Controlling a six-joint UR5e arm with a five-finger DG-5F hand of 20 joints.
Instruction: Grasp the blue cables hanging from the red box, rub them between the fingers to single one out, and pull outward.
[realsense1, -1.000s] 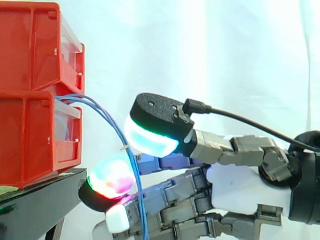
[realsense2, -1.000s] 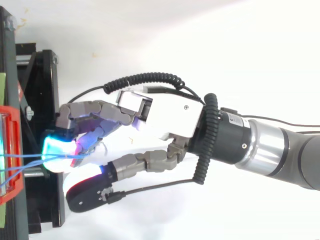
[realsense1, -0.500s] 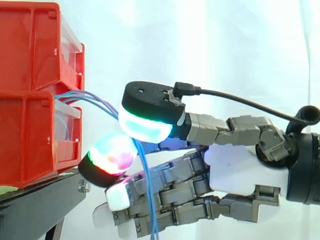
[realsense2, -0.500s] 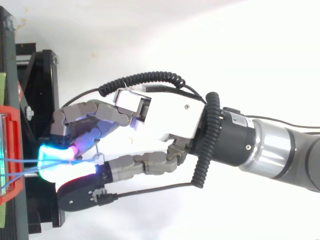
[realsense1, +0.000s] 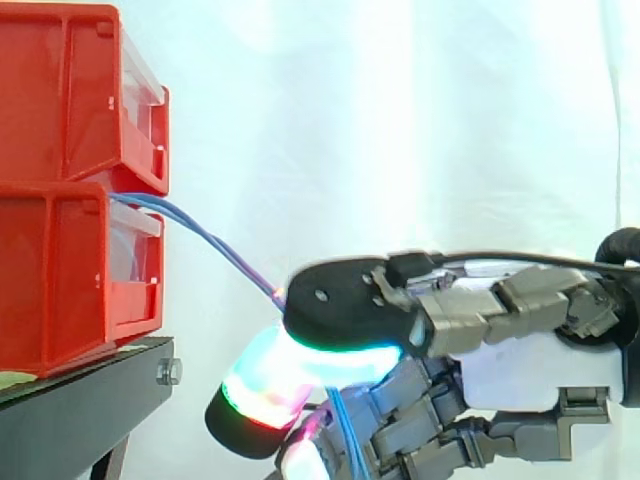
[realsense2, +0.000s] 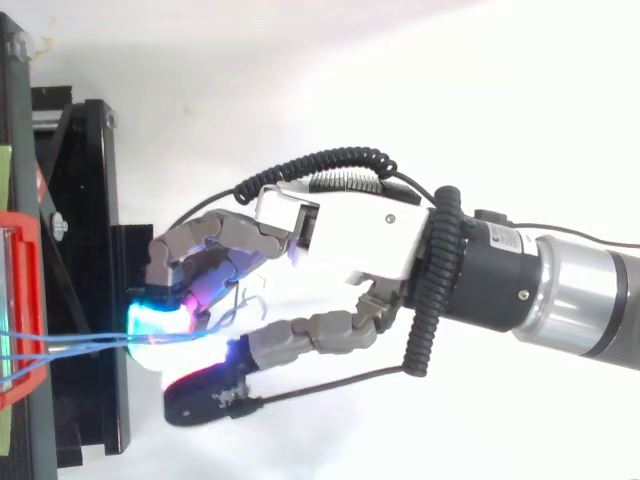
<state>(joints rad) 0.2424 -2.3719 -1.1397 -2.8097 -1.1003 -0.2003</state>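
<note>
Thin blue cables (realsense1: 205, 232) (realsense2: 70, 345) run out of the lower red box (realsense1: 70, 275) and slope down to the right, stretched nearly straight. My hand (realsense1: 520, 345) (realsense2: 350, 235) sits to the right of the boxes, with its thumb pad pressed down on a glowing fingertip (realsense1: 260, 390). The cables are pinched between them and hang on below the pinch (realsense1: 345, 440). In the top view the cables enter the glowing pads (realsense2: 160, 325) just off the stand's edge.
A second red box (realsense1: 75, 95) is stacked on the lower one. Both rest on a black stand (realsense1: 90, 400) (realsense2: 85, 270) at the left. A white curtain fills the background, with open space above and right of the hand.
The thumb has come down onto the fingertip, pinching the cables. The hand has moved right, away from the boxes, and the cables have gone from a drooping arc to a taut line.
</note>
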